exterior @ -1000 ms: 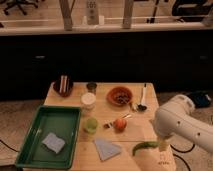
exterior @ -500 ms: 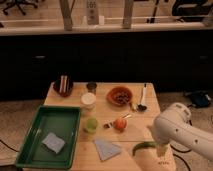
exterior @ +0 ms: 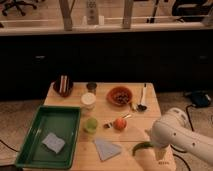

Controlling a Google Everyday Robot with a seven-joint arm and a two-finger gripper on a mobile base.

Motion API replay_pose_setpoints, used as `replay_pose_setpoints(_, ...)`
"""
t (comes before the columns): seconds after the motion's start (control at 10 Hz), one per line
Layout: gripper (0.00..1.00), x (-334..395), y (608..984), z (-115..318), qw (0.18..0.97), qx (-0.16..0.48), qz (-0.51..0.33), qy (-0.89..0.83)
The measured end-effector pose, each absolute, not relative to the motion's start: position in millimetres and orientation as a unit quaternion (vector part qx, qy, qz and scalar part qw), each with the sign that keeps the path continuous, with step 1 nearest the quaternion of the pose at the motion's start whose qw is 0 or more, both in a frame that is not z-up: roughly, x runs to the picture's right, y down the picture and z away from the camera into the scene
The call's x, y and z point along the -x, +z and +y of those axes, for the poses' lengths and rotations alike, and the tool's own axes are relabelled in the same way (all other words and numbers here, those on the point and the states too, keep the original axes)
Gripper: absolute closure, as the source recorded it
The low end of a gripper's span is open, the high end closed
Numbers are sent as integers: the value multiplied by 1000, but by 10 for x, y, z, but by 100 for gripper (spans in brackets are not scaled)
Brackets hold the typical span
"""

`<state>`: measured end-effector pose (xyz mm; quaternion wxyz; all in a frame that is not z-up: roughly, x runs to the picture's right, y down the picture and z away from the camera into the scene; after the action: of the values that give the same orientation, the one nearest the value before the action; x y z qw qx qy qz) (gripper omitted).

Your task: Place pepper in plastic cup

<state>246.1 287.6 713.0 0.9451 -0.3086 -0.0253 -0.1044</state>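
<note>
The pepper [exterior: 142,146] is slim, curved and dark green, and lies near the table's front right edge. My gripper [exterior: 159,152] is at the end of the white arm [exterior: 176,134], right at the pepper's right end, and is mostly hidden by the arm. I cannot tell whether it touches the pepper. The plastic cup [exterior: 90,125], short and translucent light green, stands upright left of the table's middle, well to the left of the pepper and gripper.
A round orange-red fruit [exterior: 119,123] sits between cup and pepper. A grey-blue cloth [exterior: 106,148] lies at the front. A green tray [exterior: 30,145] holds a sponge [exterior: 53,142]. A white cup [exterior: 88,100], dark cup [exterior: 91,86], red bowl [exterior: 120,95] and spoon [exterior: 142,99] stand behind.
The white arm has come down and a little left, closer to the pepper's right end. The pepper and the other things stay about where they were.
</note>
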Motion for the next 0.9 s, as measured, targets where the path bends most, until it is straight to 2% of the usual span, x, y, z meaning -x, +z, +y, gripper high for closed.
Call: replay_pose_setpoints(0.9,20,-2449,7329,3045,938,322,-38,-122)
